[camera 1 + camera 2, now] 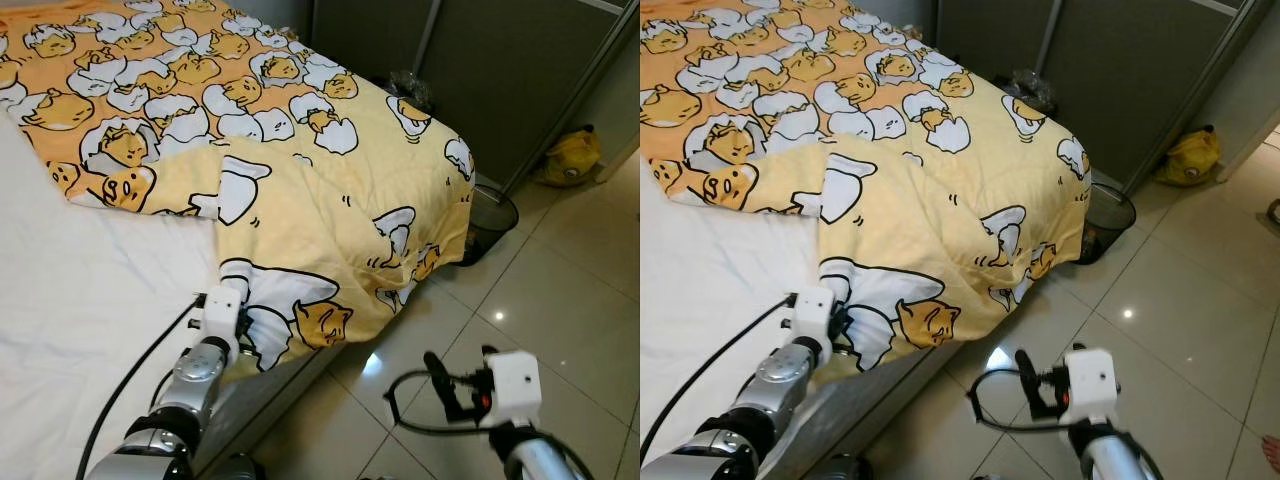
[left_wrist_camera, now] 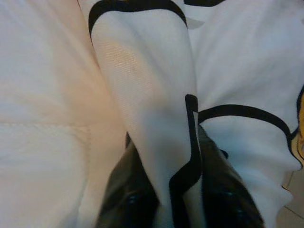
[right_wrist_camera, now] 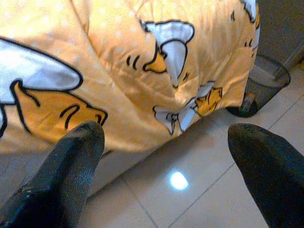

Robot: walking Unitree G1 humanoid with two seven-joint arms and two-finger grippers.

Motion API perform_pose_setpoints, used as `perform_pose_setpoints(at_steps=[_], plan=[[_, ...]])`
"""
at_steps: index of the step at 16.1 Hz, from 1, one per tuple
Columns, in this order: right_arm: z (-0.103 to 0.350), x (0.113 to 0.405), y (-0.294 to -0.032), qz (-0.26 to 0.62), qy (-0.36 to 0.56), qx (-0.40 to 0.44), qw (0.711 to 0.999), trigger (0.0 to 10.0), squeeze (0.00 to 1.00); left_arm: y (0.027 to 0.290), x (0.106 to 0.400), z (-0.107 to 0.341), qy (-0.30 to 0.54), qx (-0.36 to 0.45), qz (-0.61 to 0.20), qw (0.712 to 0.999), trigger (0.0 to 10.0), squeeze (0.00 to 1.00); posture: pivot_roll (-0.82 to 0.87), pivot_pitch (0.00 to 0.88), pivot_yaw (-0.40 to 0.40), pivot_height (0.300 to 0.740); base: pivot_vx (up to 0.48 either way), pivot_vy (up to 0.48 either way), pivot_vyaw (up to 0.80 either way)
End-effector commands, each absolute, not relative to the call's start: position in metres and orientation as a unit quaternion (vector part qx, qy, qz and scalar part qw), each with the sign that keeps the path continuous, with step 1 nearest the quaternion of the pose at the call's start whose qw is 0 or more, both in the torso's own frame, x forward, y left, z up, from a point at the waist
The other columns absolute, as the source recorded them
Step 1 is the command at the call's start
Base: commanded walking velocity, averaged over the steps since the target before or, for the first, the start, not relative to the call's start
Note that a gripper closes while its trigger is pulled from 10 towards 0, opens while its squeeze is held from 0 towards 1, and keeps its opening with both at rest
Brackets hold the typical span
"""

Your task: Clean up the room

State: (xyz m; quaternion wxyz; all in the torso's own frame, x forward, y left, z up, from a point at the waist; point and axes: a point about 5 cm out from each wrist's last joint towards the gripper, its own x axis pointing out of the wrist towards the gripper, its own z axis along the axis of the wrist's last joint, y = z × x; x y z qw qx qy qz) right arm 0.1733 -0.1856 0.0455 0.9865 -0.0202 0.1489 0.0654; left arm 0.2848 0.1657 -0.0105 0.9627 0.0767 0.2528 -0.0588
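Two pincers are working: my left pincer (image 2: pixel 173 199) is pinching the blanket (image 1: pixel 300 200) at lower left, my right pincer (image 3: pixel 166 156) is hanging wide at lower right.

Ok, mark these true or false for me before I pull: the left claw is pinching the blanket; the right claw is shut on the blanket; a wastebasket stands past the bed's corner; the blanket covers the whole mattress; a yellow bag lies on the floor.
1. The left claw pinches the blanket. True.
2. The right claw is shut on the blanket. False: it is open, over the floor tiles.
3. A wastebasket stands past the bed's corner. True.
4. The blanket covers the whole mattress. False: white sheet lies bare.
5. A yellow bag lies on the floor. True.
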Motion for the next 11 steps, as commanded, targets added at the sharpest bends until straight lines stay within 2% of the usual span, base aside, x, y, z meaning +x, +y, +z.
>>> perform_pose_setpoints(at_steps=[1, 2, 3, 6, 9, 11], plan=[[0.047, 0.177, -0.191, 0.053, 0.144, -0.02, 0.988, 10.0, 0.0, 0.138, 0.274, -0.023, 0.289, 0.089, -0.124, 0.945, 0.0, 0.0, -0.03, 0.01, -0.086, 0.74, 0.0, 0.0, 0.0], [0.047, 0.18, -0.188, 0.059, 0.142, -0.019, 0.988, 10.0, 0.0, 0.136, 0.276, -0.022, 0.284, 0.111, -0.132, 0.943, 1.6, 0.0, -0.03, 0.005, -0.092, 0.74, 0.0, 0.0, 0.0], [0.047, 0.182, -0.186, 0.067, 0.142, -0.021, 0.987, 10.0, 0.0, 0.133, 0.278, -0.021, 0.29, 0.109, -0.142, 0.94, 10.0, 0.0, -0.02, 0.001, -0.098, 0.74, 0.0, 0.0, 0.0], [0.044, 0.187, -0.187, 0.077, 0.142, -0.024, 0.987, 10.0, 0.0, 0.118, 0.284, -0.009, 0.231, 0.144, -0.21, 0.939, 10.0, 0.0, 0.0, 0.0, -0.105, 0.74, 0.0, 0.0, 0.0], [0.042, 0.187, -0.189, 0.079, 0.147, -0.027, 0.986, 10.0, 0.0, 0.113, 0.27, -0.017, 0.234, 0.165, -0.278, 0.917, 10.0, 0.0, -0.01, 0.004, -0.097, 0.74, 0.0, 0.0, 0.0], [0.041, 0.184, -0.188, 0.083, 0.15, -0.032, 0.985, 10.0, 0.0, 0.117, 0.266, -0.02, 0.236, 0.179, -0.287, 0.911, 10.0, 0.0, -0.02, 0.004, -0.101, 0.74, 0.0, 0.0, 0.0]])
